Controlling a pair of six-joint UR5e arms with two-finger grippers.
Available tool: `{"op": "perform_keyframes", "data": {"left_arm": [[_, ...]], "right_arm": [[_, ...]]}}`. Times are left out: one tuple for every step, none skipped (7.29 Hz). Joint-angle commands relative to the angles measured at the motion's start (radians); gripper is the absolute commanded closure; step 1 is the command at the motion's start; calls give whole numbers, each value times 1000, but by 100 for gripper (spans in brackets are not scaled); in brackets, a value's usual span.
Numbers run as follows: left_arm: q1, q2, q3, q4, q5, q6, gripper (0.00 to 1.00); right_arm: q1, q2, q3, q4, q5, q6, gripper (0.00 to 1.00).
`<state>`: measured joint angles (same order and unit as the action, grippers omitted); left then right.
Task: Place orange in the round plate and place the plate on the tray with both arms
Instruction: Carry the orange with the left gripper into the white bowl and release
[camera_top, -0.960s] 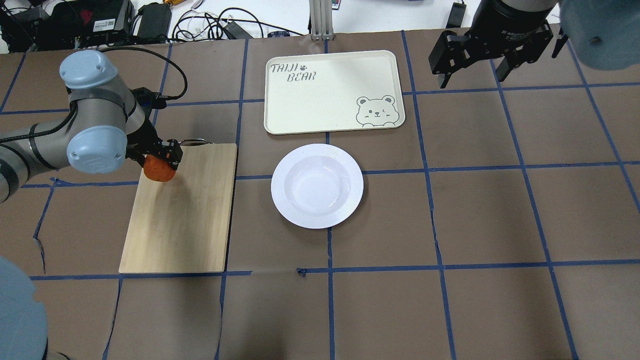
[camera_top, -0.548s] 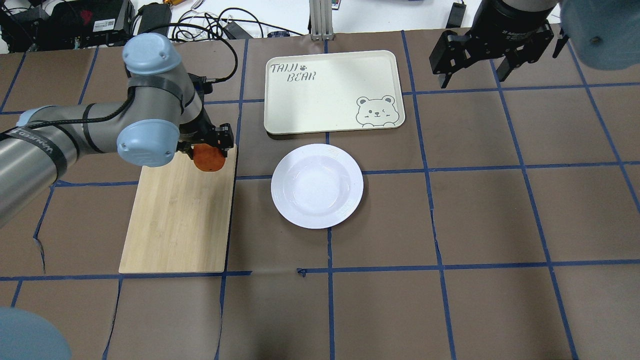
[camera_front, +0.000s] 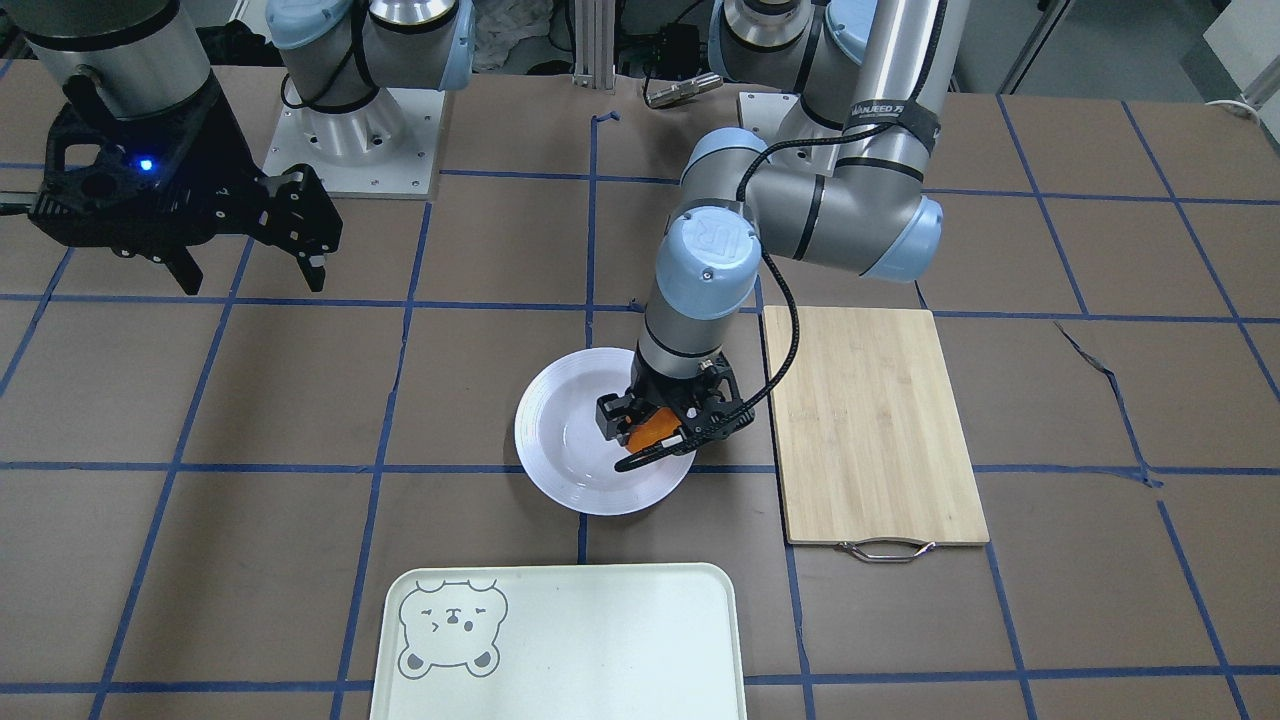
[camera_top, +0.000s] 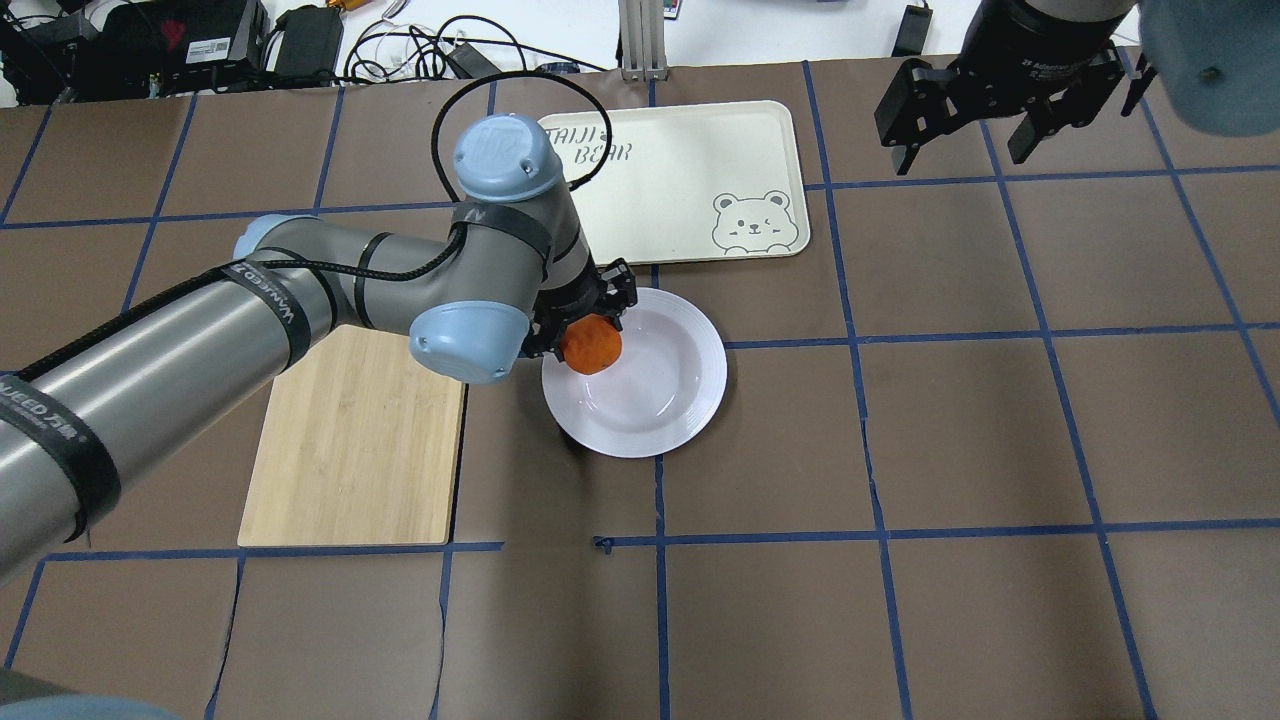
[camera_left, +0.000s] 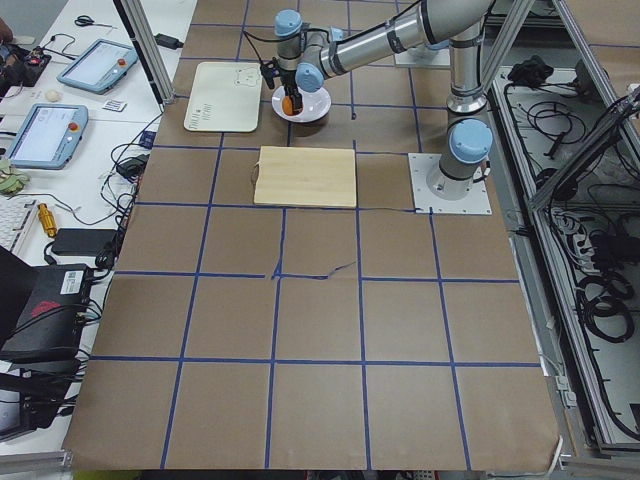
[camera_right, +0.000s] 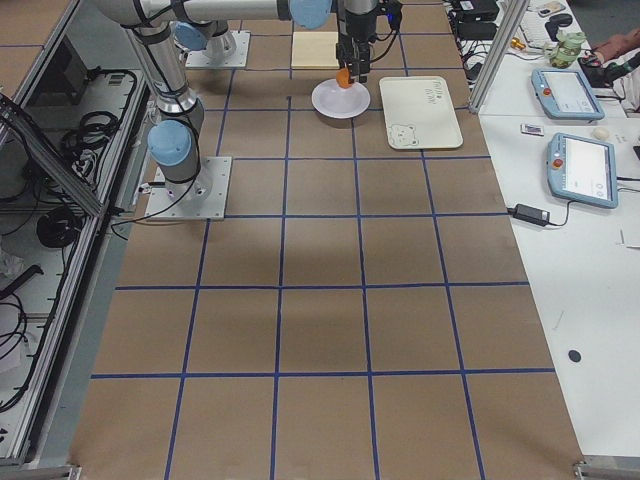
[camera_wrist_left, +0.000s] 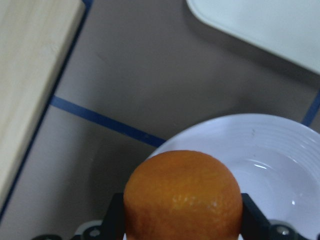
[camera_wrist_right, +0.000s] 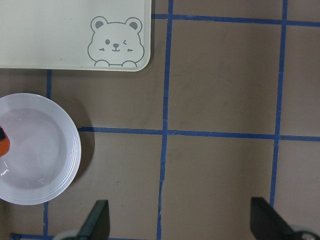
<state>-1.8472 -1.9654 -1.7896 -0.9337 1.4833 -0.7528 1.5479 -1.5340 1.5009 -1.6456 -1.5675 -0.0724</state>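
While the left hand (camera_front: 662, 428) is clamped on the orange (camera_top: 591, 346) the fruit is safe, but the release point worries me. In the wrist view it hangs over the board-side rim of the round plate (camera_top: 690, 400), not the sunken centre, and I can't tell how high above the surface it is. If I let go there, I'd expect it to hit the sloped rim, roll onto the tabletop (camera_top: 900, 450) and head for the cutting board (camera_top: 350, 450) nearby. Dropped from height, it could bounce out. Go too low and a finger may catch the rim. The plate looks glossy and light, so it would probably skate or tip. Next risk is the two-arm lift: the rim lies low on the tabletop with little to get fingers under, and any height mismatch between the arms tilts the plate and sends the orange rolling. Beyond the plate, the tray (camera_top: 660, 200) sits near but apart, with a raised lip. Clip that with the plate and the tray shifts. Farthest out, the right hand (camera_top: 960, 140) hangs empty with its fingers spread, past the tray's corner and well apart from the plate. That means a long reach in, and a misjudged approach could shove the plate.
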Motion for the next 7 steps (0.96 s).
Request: {"op": "perform_keyframes", "data": {"left_arm": [[-21,-42,-5,16,-46,-37,54],[-23,-50,-2,18,-40,10,19],[-20,-38,7,23,-32,129,0],[-11,-15,25,20,-28,191,0],[6,12,65,7,-29,217,0],[13,49,111,-55,-29,249,0],[14,103,160,-154,-29,294,0]], "right_arm": [[-9,0,12,-2,6,-1,0],[-9,0,13,-3,4,-1,0],[-9,0,15,-3,6,-1,0],[-9,5,25,-22,6,3,0],[-11,17,60,-84,10,8,0],[-11,46,105,-186,74,11,0],[-11,89,146,-251,90,22,0]]}}
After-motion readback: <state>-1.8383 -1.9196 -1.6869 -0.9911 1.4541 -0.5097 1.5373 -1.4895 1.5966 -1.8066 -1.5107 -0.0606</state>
